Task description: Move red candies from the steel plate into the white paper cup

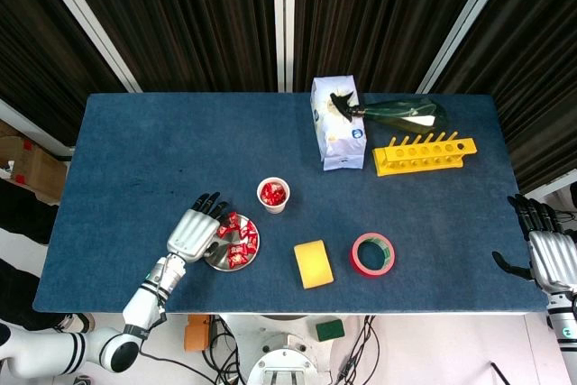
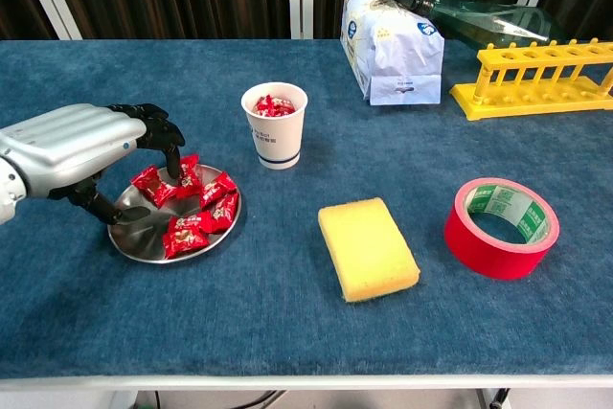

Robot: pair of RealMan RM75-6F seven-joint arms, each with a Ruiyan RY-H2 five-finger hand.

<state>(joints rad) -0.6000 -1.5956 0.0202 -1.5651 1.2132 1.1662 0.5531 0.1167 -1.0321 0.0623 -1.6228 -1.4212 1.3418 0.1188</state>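
On the blue surface (image 2: 287,323), left hand (image 2: 81,146), fingers apart, should pinch 1 red candy (image 2: 182,176) at the steel plate's (image 2: 134,237) 11 o'clock

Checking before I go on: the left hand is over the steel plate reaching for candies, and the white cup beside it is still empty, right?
Not quite. The paper cup is not empty: the chest view shows red candies already inside it. The rest holds: the left hand is over the steel plate, fingers down at the red candies.
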